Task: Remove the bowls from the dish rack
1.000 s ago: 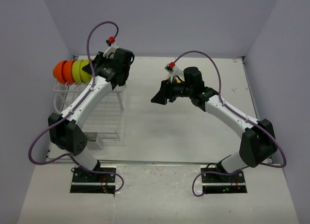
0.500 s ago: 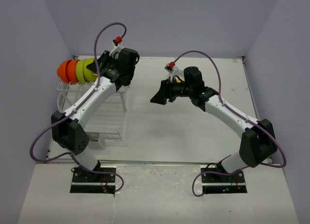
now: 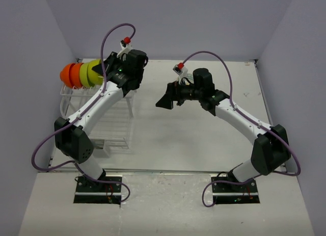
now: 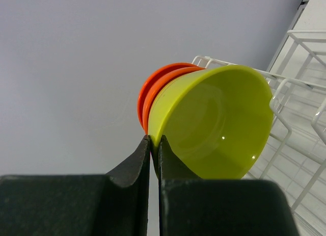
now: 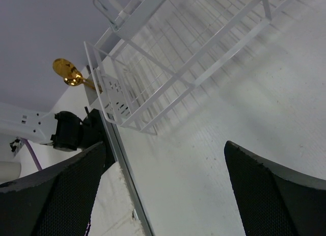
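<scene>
My left gripper (image 3: 108, 73) is shut on the rim of the lime-green bowl (image 3: 94, 73), which lies on its side at the far end of the dish rack (image 3: 109, 126). Orange bowls (image 3: 70, 74) are nested behind it. In the left wrist view my gripper (image 4: 155, 140) pinches the green bowl's (image 4: 214, 124) rim, with the orange bowls' (image 4: 152, 88) rims behind it and the rack wires (image 4: 305, 88) to the right. I cannot tell whether the bowls touch the rack. My right gripper (image 3: 165, 102) is open and empty over the table's middle, and its wrist view (image 5: 165, 195) shows the rack (image 5: 168, 68). The cream bowl is out of view.
A gold spoon (image 5: 69, 73) stands in the rack's small cutlery holder (image 5: 109, 96) at the near end. The table's (image 3: 204, 134) metal front edge (image 5: 125, 169) runs below it. Grey walls close in the far side and both ends.
My left gripper has moved slightly up and to the right with the nested bowls. The right gripper has shifted a little to the left.
</scene>
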Robot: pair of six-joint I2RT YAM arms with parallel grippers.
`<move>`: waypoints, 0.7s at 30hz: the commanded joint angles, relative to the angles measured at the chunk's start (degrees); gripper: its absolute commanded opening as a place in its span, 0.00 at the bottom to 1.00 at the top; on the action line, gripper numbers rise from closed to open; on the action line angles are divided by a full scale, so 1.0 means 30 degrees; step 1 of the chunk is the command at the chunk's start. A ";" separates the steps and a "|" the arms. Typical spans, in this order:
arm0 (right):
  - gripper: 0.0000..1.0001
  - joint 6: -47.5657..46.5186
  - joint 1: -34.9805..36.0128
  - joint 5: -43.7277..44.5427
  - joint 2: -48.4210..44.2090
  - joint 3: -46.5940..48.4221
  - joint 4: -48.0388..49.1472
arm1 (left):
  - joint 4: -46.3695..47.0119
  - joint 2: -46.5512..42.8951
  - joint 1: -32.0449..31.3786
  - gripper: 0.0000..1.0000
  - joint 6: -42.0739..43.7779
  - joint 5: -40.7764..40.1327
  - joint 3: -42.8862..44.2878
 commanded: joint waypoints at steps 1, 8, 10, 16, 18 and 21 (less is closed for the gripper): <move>0.99 0.0064 -0.0015 0.0539 0.0141 0.1066 -0.0009 | 0.1483 -0.0750 -0.0708 0.00 0.0166 0.0471 0.0716; 0.99 0.0123 -0.0015 0.1068 0.0172 0.1128 -0.0479 | 0.1746 -0.1188 -0.1264 0.00 -0.0187 0.0178 0.1829; 0.99 0.0210 -0.0015 0.1156 0.0114 0.1040 -0.0247 | 0.1980 -0.1335 -0.1352 0.00 -0.0157 0.0148 0.1918; 0.99 0.0621 -0.0045 0.1421 -0.0004 0.0834 0.0283 | 0.2216 -0.1424 -0.1411 0.00 -0.0215 0.0295 0.1684; 0.99 0.0679 -0.0044 0.1594 -0.0033 0.0835 0.0312 | 0.2215 -0.1511 -0.1440 0.00 -0.0565 0.0294 0.1625; 0.99 0.0913 -0.0015 0.2470 -0.0354 0.0776 0.0779 | 0.0763 -0.2155 -0.1703 0.00 -0.2313 0.1141 0.2061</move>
